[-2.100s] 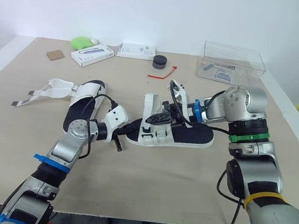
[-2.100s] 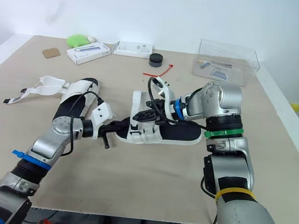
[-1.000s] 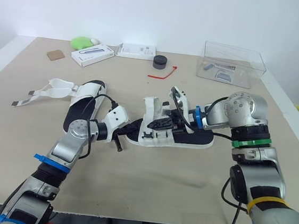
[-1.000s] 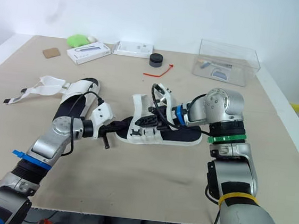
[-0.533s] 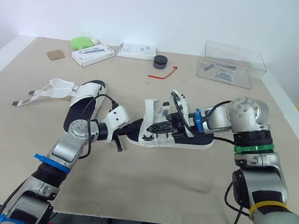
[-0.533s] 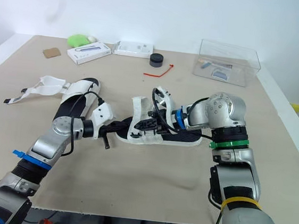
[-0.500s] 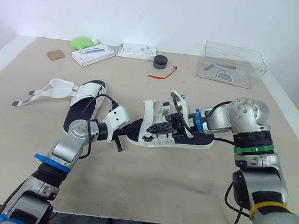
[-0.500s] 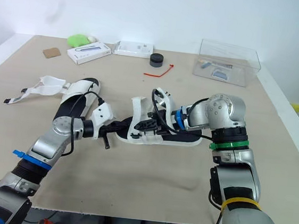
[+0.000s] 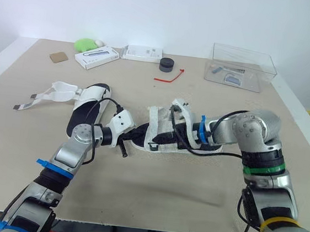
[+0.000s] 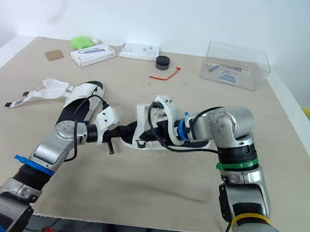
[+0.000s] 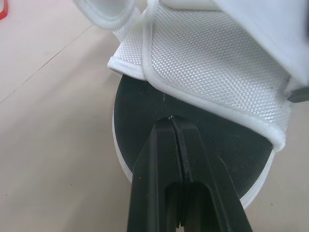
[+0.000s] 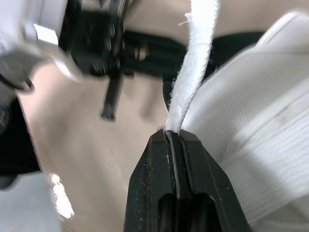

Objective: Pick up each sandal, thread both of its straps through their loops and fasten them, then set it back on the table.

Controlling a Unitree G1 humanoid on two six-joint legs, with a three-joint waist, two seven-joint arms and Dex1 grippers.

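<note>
1. Left arm [image 9: 79, 142] reaches forward and inward, with the forearm low and the wrist at the sandal's [image 9: 155, 122] near end.
2. Left gripper [image 11: 173, 121] has its fingers pressed together. The tips lie on the sandal's black insole, just inside the rim.
3. Right arm [image 9: 256, 133] is bent at the elbow. The forearm runs inward across the sandal's far end, with the wrist over the sandal.
4. Right gripper [image 12: 173, 134] has its fingers closed, pinching the white strap [image 12: 197, 55] at the tips.
5. The two grippers are near each other over the sandal.
</note>
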